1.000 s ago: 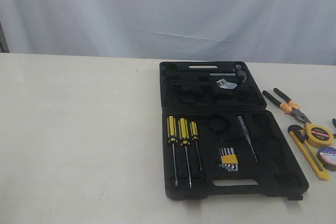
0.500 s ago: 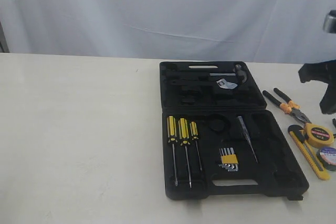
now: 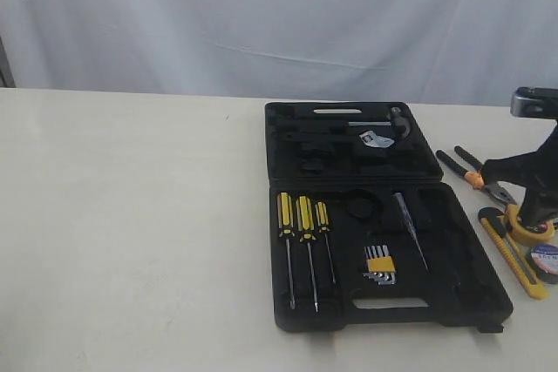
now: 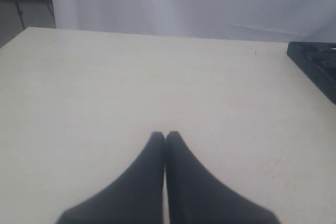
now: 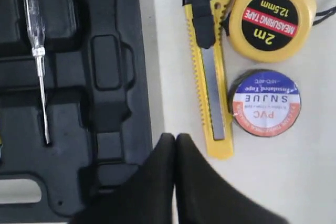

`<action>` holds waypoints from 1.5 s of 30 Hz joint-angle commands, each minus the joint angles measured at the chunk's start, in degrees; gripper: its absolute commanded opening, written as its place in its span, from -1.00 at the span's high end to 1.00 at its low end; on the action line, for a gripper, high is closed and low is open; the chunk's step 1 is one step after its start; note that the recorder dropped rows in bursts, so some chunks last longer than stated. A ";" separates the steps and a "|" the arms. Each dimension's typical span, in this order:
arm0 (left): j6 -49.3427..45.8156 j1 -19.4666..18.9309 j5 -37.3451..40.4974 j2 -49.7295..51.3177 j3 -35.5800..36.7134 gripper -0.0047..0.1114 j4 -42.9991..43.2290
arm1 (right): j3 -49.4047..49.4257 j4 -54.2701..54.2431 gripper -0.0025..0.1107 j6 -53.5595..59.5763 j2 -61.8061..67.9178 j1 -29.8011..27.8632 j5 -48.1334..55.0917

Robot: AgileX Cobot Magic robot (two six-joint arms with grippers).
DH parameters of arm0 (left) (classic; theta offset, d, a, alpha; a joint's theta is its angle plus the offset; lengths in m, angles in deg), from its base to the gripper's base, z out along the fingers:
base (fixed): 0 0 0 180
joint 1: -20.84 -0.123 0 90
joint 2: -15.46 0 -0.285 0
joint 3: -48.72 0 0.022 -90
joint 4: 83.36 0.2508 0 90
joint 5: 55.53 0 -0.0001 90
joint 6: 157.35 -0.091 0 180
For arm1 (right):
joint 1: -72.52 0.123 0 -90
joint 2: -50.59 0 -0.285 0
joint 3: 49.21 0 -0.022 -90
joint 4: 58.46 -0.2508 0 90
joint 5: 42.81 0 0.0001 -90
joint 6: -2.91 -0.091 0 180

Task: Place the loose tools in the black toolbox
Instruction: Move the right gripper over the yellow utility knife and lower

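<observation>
The right arm [image 3: 534, 172] has come in from the right edge of the exterior view and descended. It now stands over the loose tools. The tools and the case have not shifted.

Jaw state:
- Right gripper [image 5: 175, 136]: jaws fully closed, fingertips pressed together, holding nothing.
- Left gripper [image 4: 165, 134]: jaws closed tip to tip, holding nothing, above the bare pale table [image 3: 131, 215].

Position of task items:
- The large flat black moulded-plastic toolbox [image 3: 453, 259] lies open on the table, both halves flat.
- All four loose tools lie on the table to the right of the toolbox, outside it.
- The yellow-black utility knife [image 5: 210, 77] lies just beside the right fingertips, on the side away from the toolbox edge [image 5: 142, 77]. The tips are over the strip of table between the two.
- The small dark tape roll with whitish-red label [image 5: 266, 103] lies just beyond the knife.
- The round yellow tape measure [image 5: 270, 17] lies next to the roll, near the knife's black end.
- The black-handled pliers with orange collar [image 3: 475, 172] lie farther back, partly covered by the arm in the exterior view.
</observation>
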 commanded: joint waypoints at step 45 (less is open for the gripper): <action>0.06 0.37 -0.02 -0.16 0.23 0.92 0.32 | 0.26 3.22 -0.05 -1.37 7.99 -0.37 -13.26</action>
